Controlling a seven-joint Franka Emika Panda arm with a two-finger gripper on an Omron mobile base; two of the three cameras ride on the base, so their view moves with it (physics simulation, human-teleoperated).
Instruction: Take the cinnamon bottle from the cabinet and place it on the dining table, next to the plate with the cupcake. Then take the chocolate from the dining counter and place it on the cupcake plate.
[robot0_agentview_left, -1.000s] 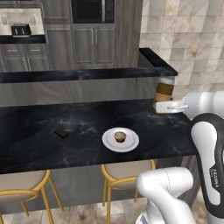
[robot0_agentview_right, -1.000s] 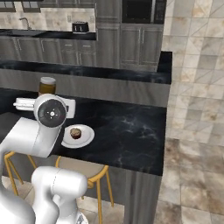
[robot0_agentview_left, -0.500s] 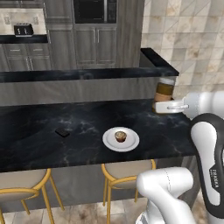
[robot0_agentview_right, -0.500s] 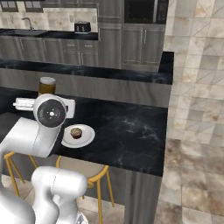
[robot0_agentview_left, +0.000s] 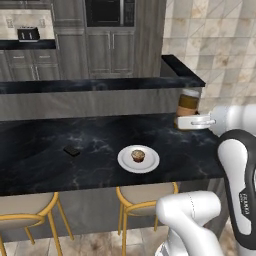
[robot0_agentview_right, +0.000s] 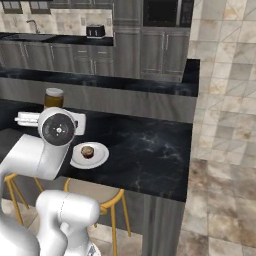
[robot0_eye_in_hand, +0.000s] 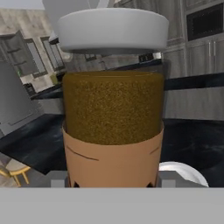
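Note:
The cinnamon bottle (robot0_agentview_left: 189, 101) is a clear jar of brown powder with a white cap and a tan label. My gripper (robot0_agentview_left: 184, 121) is shut on its lower part and holds it upright above the right end of the black dining counter (robot0_agentview_left: 45, 172). The hand view has the cinnamon bottle (robot0_eye_in_hand: 113, 124) up close between my fingers, with the plate's rim (robot0_eye_in_hand: 183, 172) low at the right. The white plate (robot0_agentview_left: 126, 162) with the cupcake (robot0_agentview_left: 138, 156) lies left of the bottle and nearer the front. The chocolate (robot0_agentview_left: 71, 150), a small dark bar, lies further left. The right base view also shows the bottle (robot0_agentview_right: 53, 98) and the plate (robot0_agentview_right: 100, 155).
A raised black ledge (robot0_agentview_left: 100, 85) runs behind the counter. Wooden stools (robot0_agentview_left: 145, 200) stand under its front edge. Grey cabinets, a built-in oven (robot0_agentview_left: 110, 11) and a toaster (robot0_agentview_left: 28, 34) line the back wall. Tiled floor (robot0_agentview_right: 220, 200) lies right of the counter.
The whole picture has shifted slightly, so the camera moved a little. The bottle stays in my grip at the same spot over the counter.

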